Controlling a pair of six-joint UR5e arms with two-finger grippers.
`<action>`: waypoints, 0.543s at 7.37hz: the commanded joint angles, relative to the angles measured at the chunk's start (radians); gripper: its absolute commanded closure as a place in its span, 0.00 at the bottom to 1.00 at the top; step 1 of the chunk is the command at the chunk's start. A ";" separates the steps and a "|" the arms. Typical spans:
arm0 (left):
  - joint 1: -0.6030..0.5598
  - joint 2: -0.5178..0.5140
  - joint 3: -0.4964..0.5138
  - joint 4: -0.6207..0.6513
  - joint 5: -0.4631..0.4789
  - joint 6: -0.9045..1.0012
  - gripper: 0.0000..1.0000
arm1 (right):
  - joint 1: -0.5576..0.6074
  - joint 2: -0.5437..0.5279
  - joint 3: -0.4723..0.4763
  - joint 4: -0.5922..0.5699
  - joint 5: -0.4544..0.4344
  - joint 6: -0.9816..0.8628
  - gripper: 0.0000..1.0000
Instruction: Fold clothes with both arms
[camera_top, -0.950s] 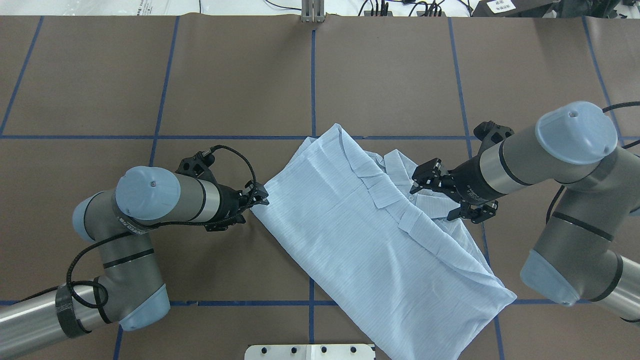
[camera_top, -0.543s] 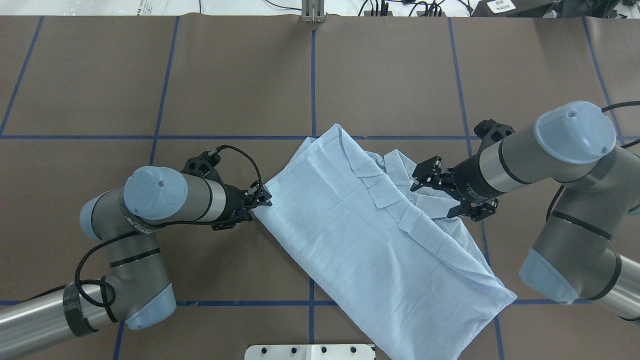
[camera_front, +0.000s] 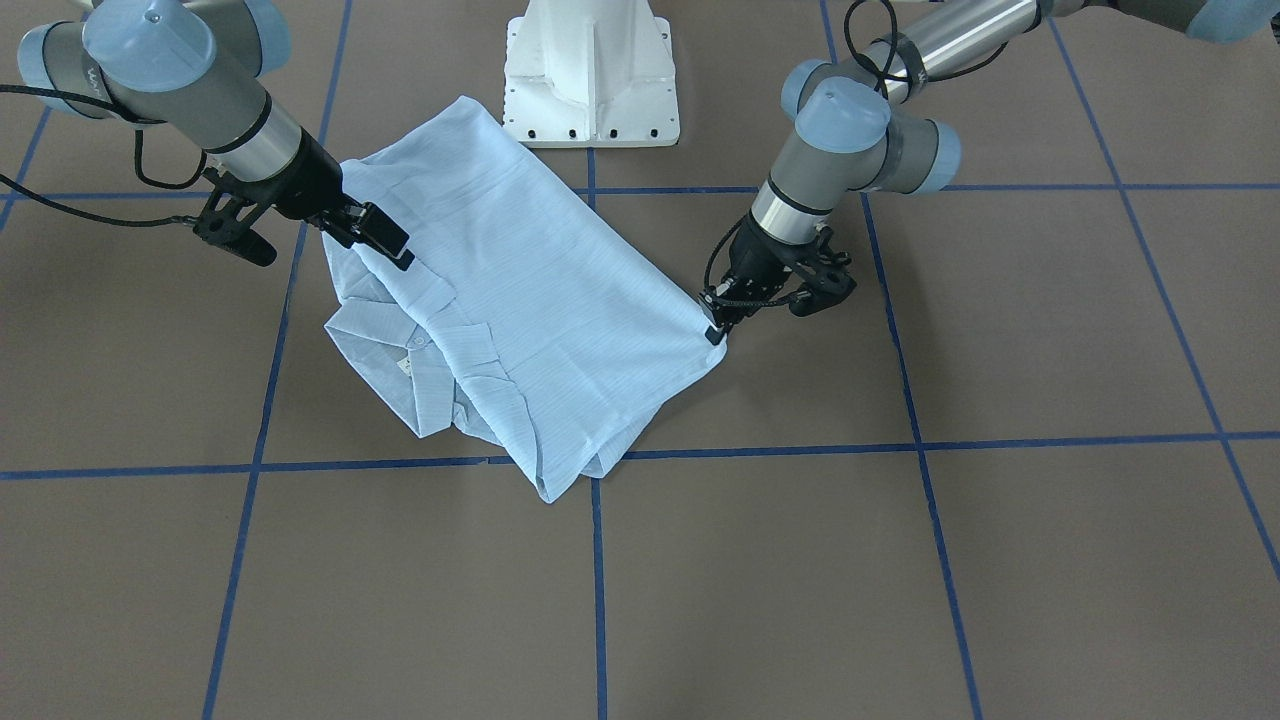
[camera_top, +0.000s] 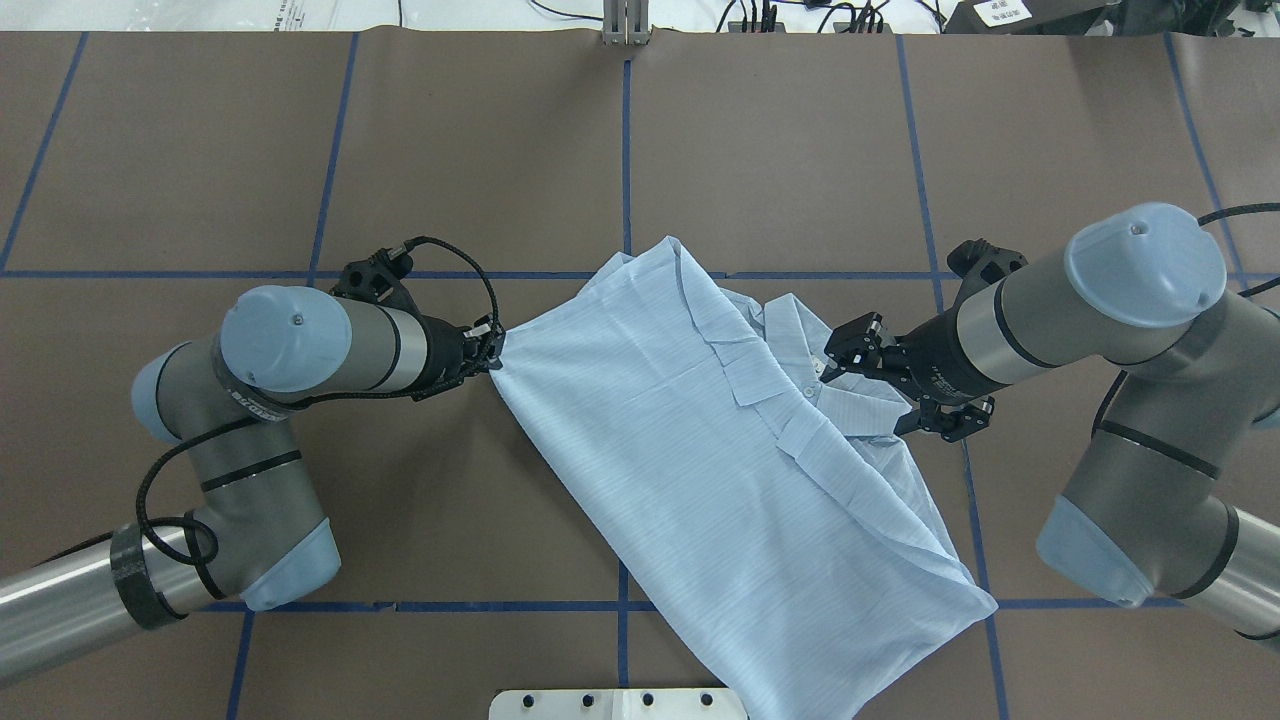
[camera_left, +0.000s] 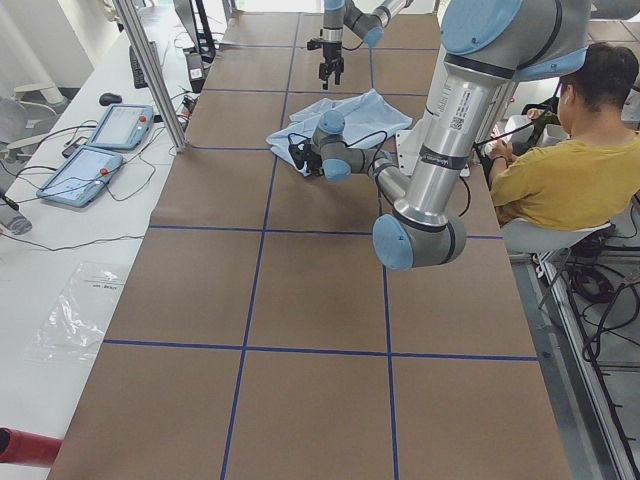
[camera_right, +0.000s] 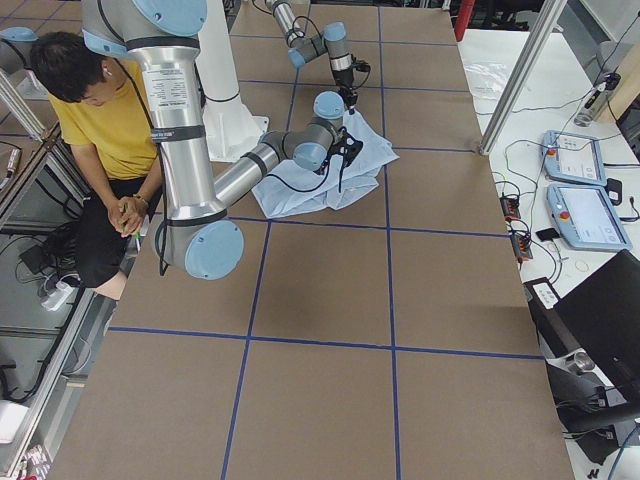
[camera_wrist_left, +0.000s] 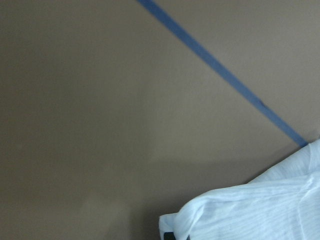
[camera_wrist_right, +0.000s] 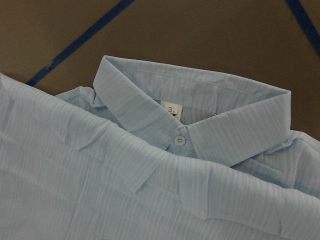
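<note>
Left gripper (camera_top: 492, 352) had clamped down on the corner of the shirt (camera_top: 680, 460), cloth drawn to a point right at its tips; from there the shirt fanned out ahead of it, across the brown table (camera_top: 200, 150), toward the right gripper (camera_top: 838, 362); that one hovered with its jaws standing apart, tips just over the collar (camera_top: 795, 330); rumpled folds lay beneath its wrist; a blue tape line (camera_top: 150, 272) ran behind the left gripper's cable loop.
</note>
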 joint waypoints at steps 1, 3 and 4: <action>-0.146 -0.055 0.119 0.005 -0.001 0.167 1.00 | -0.001 0.001 -0.001 0.000 0.000 0.002 0.00; -0.240 -0.235 0.444 -0.132 0.001 0.212 1.00 | -0.002 0.007 0.004 0.000 0.000 0.003 0.00; -0.259 -0.295 0.597 -0.270 0.016 0.214 1.00 | -0.002 0.039 -0.011 -0.001 -0.003 0.005 0.00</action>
